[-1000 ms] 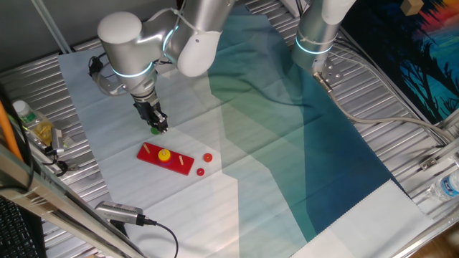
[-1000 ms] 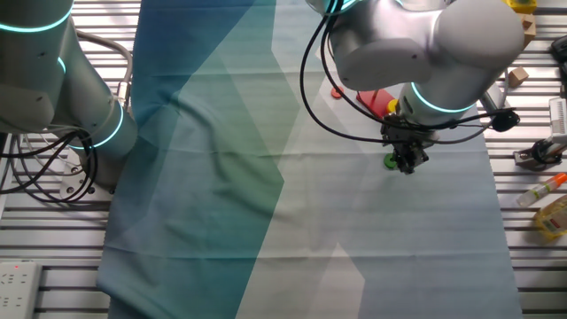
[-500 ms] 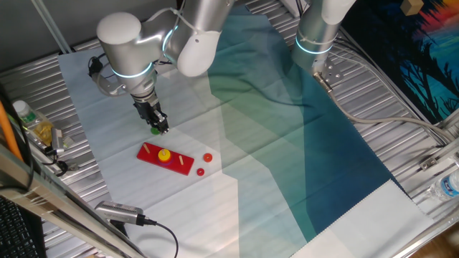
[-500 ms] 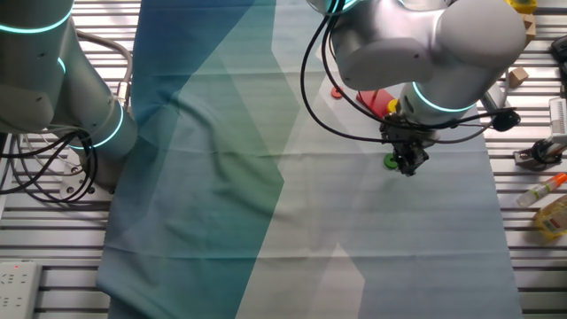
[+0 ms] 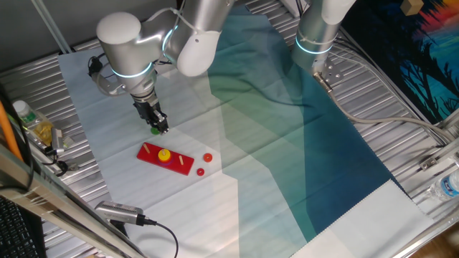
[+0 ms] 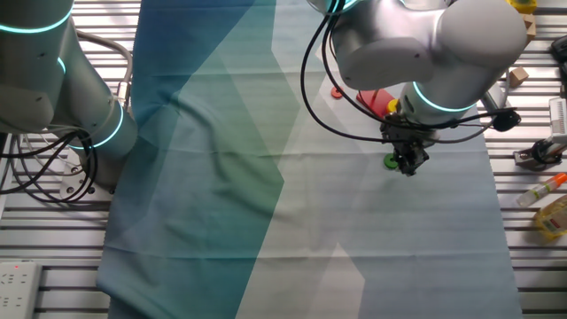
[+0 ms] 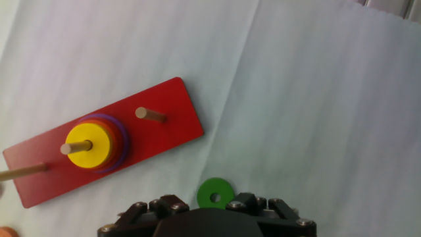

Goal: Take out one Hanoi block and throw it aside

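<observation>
The tiny green Hanoi block point(image 7: 215, 193) lies flat on the pale cloth, apart from the red peg base point(image 7: 181, 112). It also shows in one fixed view point(image 5: 154, 131) and in the other fixed view point(image 6: 389, 161). My gripper point(image 7: 210, 201) hangs low right over it, with the jaws apart on either side of the disc and a small gap showing on its left side. The gripper shows in both fixed views point(image 5: 157, 127) point(image 6: 408, 166). The yellow disc point(image 7: 87, 145) sits on the middle peg over other discs. Two small red discs point(image 5: 207, 157) point(image 5: 200, 171) lie on the cloth beside the base point(image 5: 183, 163).
A second arm point(image 5: 317, 36) stands at the far side on the blue-green cloth point(image 5: 287, 143). Bottles point(image 5: 32, 122) and a cabled device point(image 5: 118, 211) lie at the table's left edge. Small bottles and tools point(image 6: 549, 190) lie on the metal slats beside the cloth.
</observation>
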Controlling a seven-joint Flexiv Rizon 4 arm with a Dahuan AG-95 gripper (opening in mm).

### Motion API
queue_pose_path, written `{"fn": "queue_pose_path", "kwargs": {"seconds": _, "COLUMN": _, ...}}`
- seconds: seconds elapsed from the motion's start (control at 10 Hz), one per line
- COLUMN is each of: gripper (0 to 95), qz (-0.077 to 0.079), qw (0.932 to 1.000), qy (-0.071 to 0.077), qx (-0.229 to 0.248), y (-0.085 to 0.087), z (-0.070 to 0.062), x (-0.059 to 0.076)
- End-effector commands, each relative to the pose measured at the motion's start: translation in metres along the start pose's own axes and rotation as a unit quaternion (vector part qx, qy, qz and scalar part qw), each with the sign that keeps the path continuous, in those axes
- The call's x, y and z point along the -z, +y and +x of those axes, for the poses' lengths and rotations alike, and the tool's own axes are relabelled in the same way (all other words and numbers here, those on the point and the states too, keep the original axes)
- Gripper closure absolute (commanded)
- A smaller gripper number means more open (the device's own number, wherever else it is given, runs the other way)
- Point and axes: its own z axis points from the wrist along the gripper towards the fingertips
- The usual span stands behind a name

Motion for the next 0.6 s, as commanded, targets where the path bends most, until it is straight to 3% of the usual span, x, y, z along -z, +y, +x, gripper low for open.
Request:
{"fn": "queue_pose_path", "kwargs": {"seconds": 0.1, "gripper": 38.0, "qz": -0.001, "qw": 1.0000, "qy": 0.000, "qx": -0.001, "y": 0.0004, "z": 0.0001, "x": 0.0012}}
{"fn": "queue_pose_path", "kwargs": {"seconds": 0.4, "gripper": 38.0, "qz": -0.001, "qw": 1.0000, "qy": 0.000, "qx": -0.004, "y": 0.0004, "z": 0.0000, "x": 0.0037}}
{"fn": "queue_pose_path", "kwargs": {"seconds": 0.5, "gripper": 57.0, "qz": -0.001, "qw": 1.0000, "qy": 0.000, "qx": -0.006, "y": 0.0005, "z": -0.0001, "x": 0.0048}}
{"fn": "queue_pose_path", "kwargs": {"seconds": 0.6, "gripper": 57.0, "qz": -0.001, "qw": 1.0000, "qy": 0.000, "qx": -0.008, "y": 0.0006, "z": -0.0002, "x": 0.0057}}
